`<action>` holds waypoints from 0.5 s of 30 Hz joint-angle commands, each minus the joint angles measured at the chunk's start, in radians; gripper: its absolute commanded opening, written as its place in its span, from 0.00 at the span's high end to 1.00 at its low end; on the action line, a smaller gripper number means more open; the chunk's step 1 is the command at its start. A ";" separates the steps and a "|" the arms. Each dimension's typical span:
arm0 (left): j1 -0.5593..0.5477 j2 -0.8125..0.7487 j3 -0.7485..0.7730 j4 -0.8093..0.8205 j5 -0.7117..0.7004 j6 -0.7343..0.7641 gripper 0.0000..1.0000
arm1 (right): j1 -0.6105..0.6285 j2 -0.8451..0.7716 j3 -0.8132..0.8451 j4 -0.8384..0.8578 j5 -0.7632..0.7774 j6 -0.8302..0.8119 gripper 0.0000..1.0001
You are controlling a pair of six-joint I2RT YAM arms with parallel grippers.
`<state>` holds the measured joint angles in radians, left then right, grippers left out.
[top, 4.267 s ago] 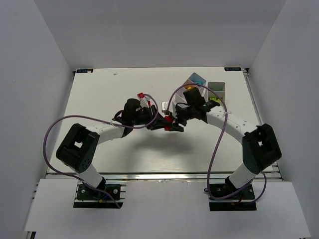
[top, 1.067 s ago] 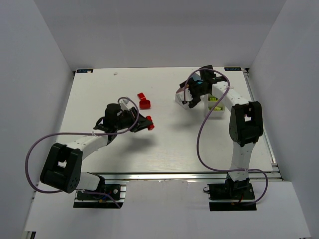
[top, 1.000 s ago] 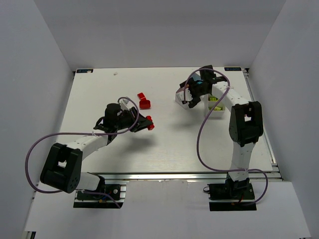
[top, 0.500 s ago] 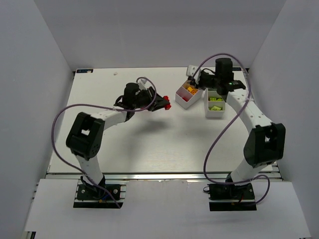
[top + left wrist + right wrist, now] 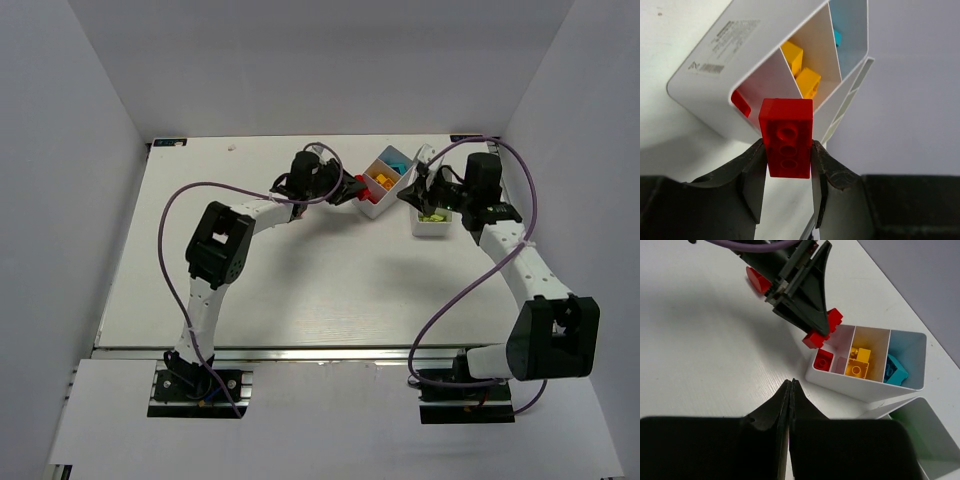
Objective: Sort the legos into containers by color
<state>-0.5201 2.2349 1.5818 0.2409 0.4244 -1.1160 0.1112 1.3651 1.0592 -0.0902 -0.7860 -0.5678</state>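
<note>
The left fingers (image 5: 752,175) are part-way closed and clamp a red brick (image 5: 786,137) by its long sides, hollow underside facing the wrist camera. They hold it in the air at the outer corner of the three-compartment tray (image 5: 705,75), at the end where the red compartment sits. One red brick in the tray (image 5: 823,360) already lies in that compartment. The middle compartment holds yellow and orange bricks (image 5: 858,362), and the far one a cyan brick (image 5: 895,369). A loose red piece (image 5: 758,280) lies on the surface beyond the left fingers, on the side away from the tray.

On the tray's other side, the right fingers (image 5: 782,405) are pressed together with nothing between them, above bare surface just beside the tray. A second tray (image 5: 432,228) stands near the first and holds lime pieces.

The step in hand looks like delivering the held red brick. It seems to hang over the rim, not the compartment's middle, so the next move calls for a short reach inward before the fingers open.
</note>
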 commanded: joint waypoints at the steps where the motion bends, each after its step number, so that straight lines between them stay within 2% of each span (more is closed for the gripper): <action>1: -0.015 0.005 0.070 0.009 -0.068 -0.057 0.82 | -0.015 -0.055 -0.024 0.079 -0.042 0.069 1.00; 5: -0.029 0.028 0.118 -0.025 -0.117 -0.074 0.78 | -0.027 -0.083 -0.064 0.118 -0.055 0.083 1.00; 10: -0.046 0.048 0.138 -0.057 -0.148 -0.093 0.66 | -0.042 -0.093 -0.082 0.133 -0.068 0.100 1.00; 12: -0.054 0.052 0.148 -0.066 -0.160 -0.096 0.64 | -0.045 -0.100 -0.088 0.136 -0.073 0.103 1.00; 15: -0.063 0.061 0.165 -0.100 -0.170 -0.094 0.55 | -0.051 -0.107 -0.099 0.144 -0.076 0.108 1.00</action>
<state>-0.5690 2.2894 1.7020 0.1780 0.2867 -1.2041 0.0685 1.2922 0.9707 0.0063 -0.8345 -0.4812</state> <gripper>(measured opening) 0.460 0.007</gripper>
